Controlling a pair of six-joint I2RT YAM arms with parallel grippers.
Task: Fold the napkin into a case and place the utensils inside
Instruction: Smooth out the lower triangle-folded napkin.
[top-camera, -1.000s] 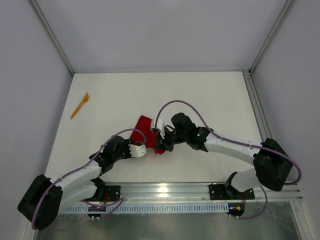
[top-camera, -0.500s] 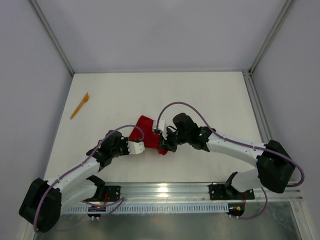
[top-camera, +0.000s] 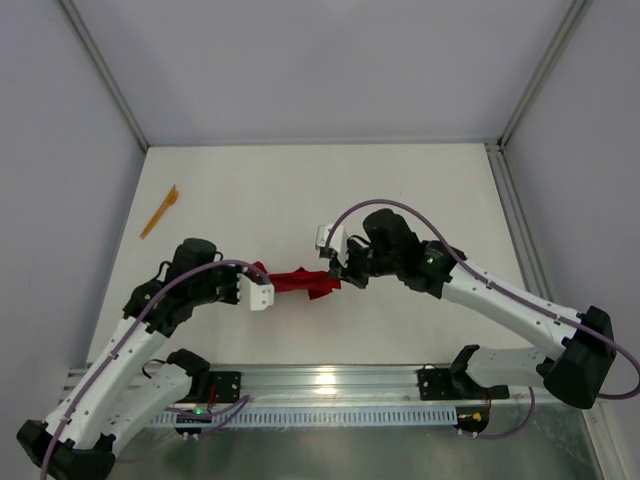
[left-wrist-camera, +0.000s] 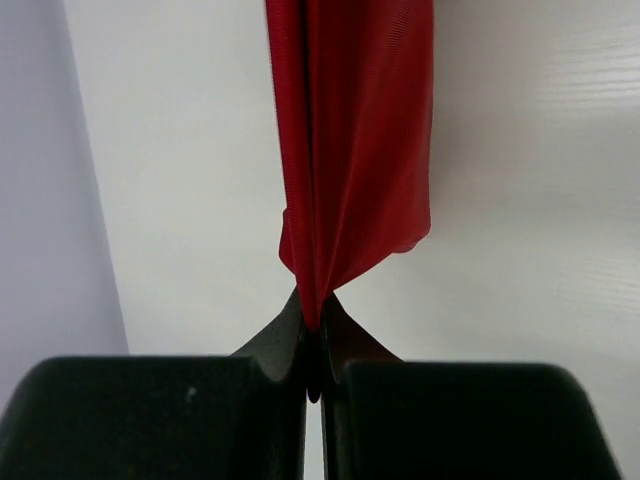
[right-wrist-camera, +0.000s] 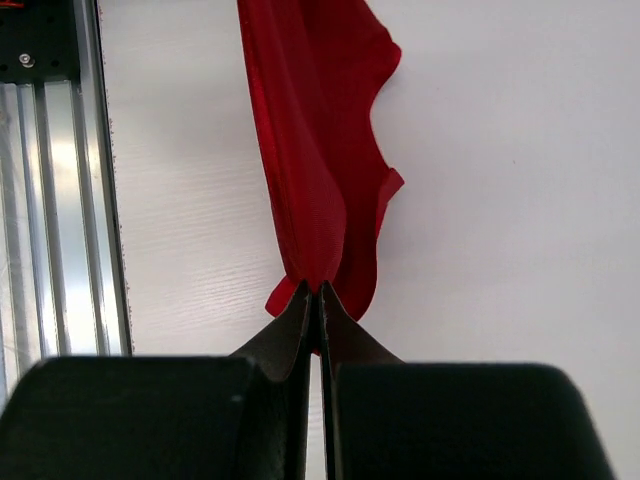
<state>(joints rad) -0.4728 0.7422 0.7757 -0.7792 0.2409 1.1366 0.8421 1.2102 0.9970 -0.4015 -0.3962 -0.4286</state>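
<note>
The red napkin (top-camera: 298, 280) hangs stretched in a narrow band between both grippers, lifted off the white table. My left gripper (top-camera: 262, 272) is shut on its left end; in the left wrist view the napkin (left-wrist-camera: 350, 150) runs up from the pinched fingertips (left-wrist-camera: 313, 320). My right gripper (top-camera: 335, 277) is shut on the right end, and the cloth (right-wrist-camera: 315, 150) fans out from the closed tips (right-wrist-camera: 320, 292) in the right wrist view. One orange utensil (top-camera: 159, 211) lies far left on the table, apart from both arms. No folded case shows.
The white table (top-camera: 420, 190) is walled in by pale panels left, right and behind. An aluminium rail (top-camera: 330, 382) runs along the near edge, also seen as a metal rail (right-wrist-camera: 45, 200) in the right wrist view.
The left gripper closed on the napkin's left end. Both arms lifted and pulled apart, drawing the crumpled napkin off the table into a taut horizontal band.
</note>
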